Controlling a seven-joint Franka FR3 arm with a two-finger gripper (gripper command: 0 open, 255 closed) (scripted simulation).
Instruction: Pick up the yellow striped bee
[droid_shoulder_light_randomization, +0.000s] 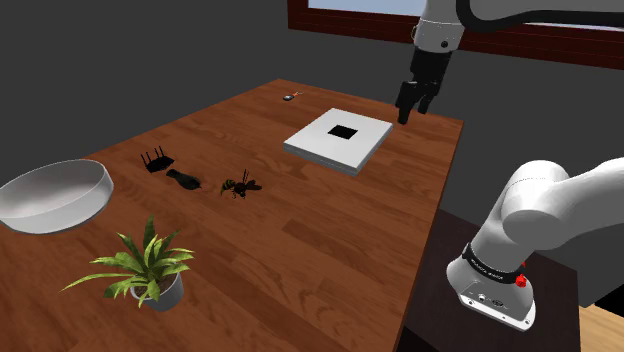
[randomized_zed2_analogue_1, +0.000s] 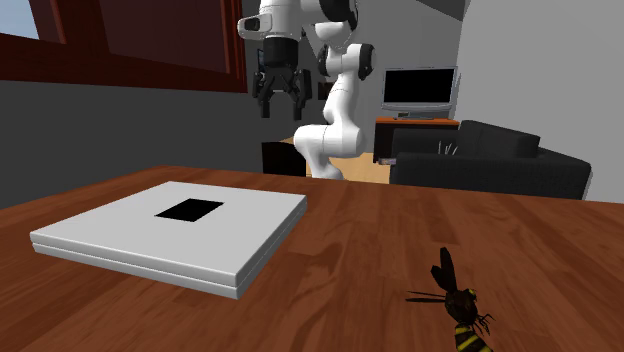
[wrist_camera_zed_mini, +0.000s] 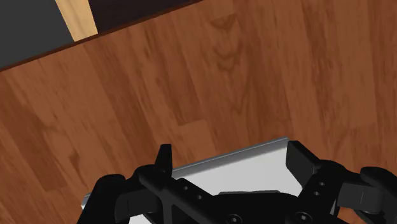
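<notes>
The bee (droid_shoulder_light_randomization: 240, 186) is small, dark with yellow stripes, and lies on the wooden table (droid_shoulder_light_randomization: 330, 250) near its middle in the shoulder view. In the second exterior view the bee (randomized_zed2_analogue_1: 462, 310) is close to the camera at the lower right. My black gripper (droid_shoulder_light_randomization: 414, 103) hangs open in the air above the table's far edge, beyond the white slab and well away from the bee. It holds nothing. The same gripper (randomized_zed2_analogue_1: 279, 104) shows high at the back in the second exterior view. In the wrist view the fingers (wrist_camera_zed_mini: 303, 161) stand apart over the slab's edge.
A flat white slab (droid_shoulder_light_randomization: 338, 139) with a black square on it lies between gripper and bee. A dark object (droid_shoulder_light_randomization: 184, 179), a small black router-like thing (droid_shoulder_light_randomization: 155, 161), a white bowl (droid_shoulder_light_randomization: 55, 193), a potted plant (droid_shoulder_light_randomization: 148, 268) and a tiny item (droid_shoulder_light_randomization: 289, 97) also sit on the table.
</notes>
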